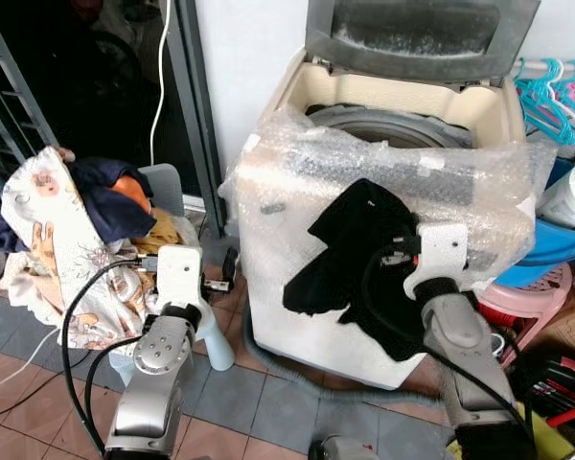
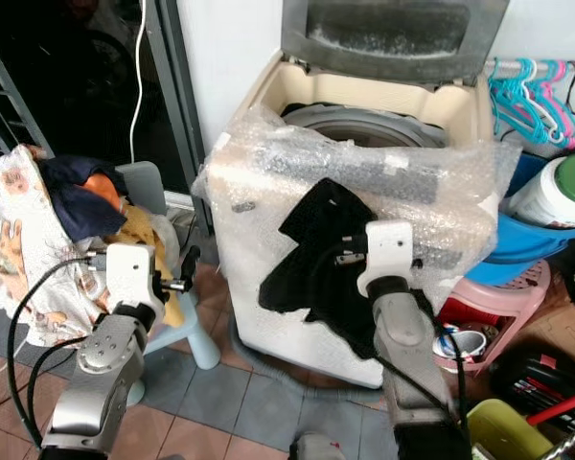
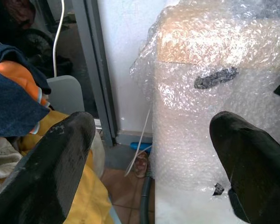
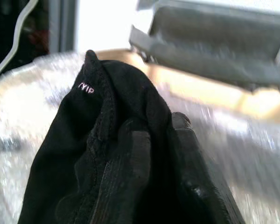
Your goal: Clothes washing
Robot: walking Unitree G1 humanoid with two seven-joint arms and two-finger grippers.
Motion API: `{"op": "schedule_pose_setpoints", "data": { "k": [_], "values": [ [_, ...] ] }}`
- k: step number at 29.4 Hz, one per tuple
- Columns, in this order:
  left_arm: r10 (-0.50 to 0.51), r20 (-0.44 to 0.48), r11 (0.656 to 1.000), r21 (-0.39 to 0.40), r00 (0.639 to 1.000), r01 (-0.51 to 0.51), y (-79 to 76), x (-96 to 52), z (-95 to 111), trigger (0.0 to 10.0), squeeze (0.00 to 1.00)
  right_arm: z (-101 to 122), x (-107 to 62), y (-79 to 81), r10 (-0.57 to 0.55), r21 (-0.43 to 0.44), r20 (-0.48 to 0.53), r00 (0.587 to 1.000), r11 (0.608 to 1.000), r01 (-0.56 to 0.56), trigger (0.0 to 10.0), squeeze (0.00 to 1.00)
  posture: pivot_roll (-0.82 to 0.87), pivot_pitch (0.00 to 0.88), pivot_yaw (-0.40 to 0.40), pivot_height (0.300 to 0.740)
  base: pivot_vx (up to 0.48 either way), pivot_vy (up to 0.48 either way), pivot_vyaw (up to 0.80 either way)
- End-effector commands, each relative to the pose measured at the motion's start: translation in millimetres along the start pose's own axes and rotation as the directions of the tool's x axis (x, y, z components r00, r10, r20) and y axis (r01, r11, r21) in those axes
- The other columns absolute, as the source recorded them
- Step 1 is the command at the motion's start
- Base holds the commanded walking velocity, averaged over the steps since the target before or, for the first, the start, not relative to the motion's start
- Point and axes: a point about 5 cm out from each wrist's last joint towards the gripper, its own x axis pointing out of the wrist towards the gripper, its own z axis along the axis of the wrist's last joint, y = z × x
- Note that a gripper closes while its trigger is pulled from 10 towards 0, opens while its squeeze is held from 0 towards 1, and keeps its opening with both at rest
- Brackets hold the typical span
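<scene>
A top-loading washing machine (image 1: 383, 287) wrapped in bubble wrap stands ahead with its lid (image 1: 417, 34) up and the drum (image 1: 383, 123) open. My right gripper (image 1: 379, 251) is shut on a black garment (image 1: 350, 254), held up against the machine's front below the rim; the cloth drapes over the fingers (image 4: 140, 158). My left gripper (image 1: 222, 278) is open and holds nothing, low beside the machine's left corner. A pile of clothes (image 1: 77, 240), patterned white, navy, orange and yellow, sits on a small chair (image 1: 163, 192) to the left.
A dark doorway (image 1: 86, 77) with a white cable (image 1: 161, 67) opens at the left. Right of the machine stand a blue basin (image 1: 556, 244), a pink basket (image 1: 532, 292), a white jar (image 1: 570, 192) and teal hangers (image 1: 556, 91). A drain hose (image 1: 297, 379) lies on the tiled floor.
</scene>
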Motion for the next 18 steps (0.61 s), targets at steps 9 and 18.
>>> {"op": "schedule_pose_setpoints", "data": {
  "k": [9,18],
  "values": [
    [0.007,0.016,1.0,0.01,1.0,-0.007,1.9,0.9,3.0,10.0,0.0,83.7,49.6,-14.2,0.147,-0.142,0.287,0.947,0.984,-0.11,10.0,0.0,-0.04,0.0,0.012,0.74,0.285,0.0,0.0],
    [0.008,0.018,1.0,0.008,1.0,-0.008,1.7,2.6,3.0,10.0,0.0,117.4,88.6,-47.1,0.027,-0.043,0.338,0.941,0.999,-0.013,10.0,0.0,-0.04,0.0,0.012,0.74,0.353,0.0,0.0]
  ]
}}
